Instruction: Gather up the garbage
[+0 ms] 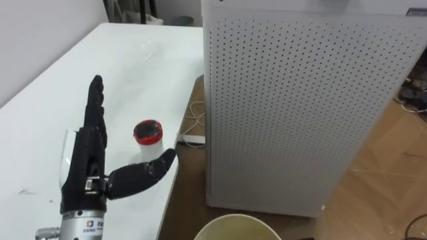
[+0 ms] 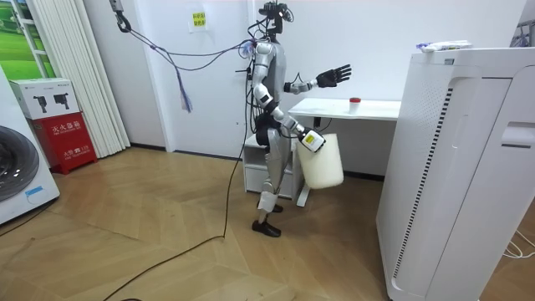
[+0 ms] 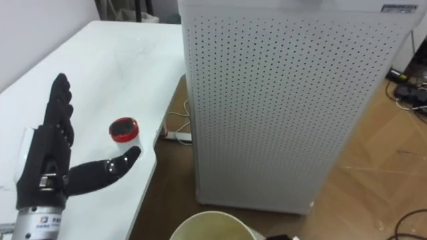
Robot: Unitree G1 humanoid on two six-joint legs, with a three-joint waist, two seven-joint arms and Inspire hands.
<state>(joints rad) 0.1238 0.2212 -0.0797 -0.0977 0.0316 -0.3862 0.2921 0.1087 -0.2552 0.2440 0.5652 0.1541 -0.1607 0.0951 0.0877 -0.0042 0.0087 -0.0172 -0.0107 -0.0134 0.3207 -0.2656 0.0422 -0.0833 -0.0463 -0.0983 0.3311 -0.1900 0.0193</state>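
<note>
A small cup with a red lid [image 1: 148,131] stands near the front edge of the white table [image 1: 133,60]. My left hand [image 1: 83,157] is held up over the table just left of the cup, open, its fingers straight and the thumb spread toward the cup without touching it. In the room view I stand at the table's end, my left hand [image 2: 333,75] raised above the tabletop. My right hand [image 2: 312,140] holds a white bucket [image 2: 322,163] by its rim at hip height. The bucket's rim [image 1: 237,228] shows at the bottom of the left eye view.
A tall white perforated cabinet [image 1: 293,100] stands close to the table's right side, leaving a narrow gap. A white power strip and cable [image 1: 193,139] lie on the wood floor in that gap. A washing machine [image 2: 21,176] stands far off.
</note>
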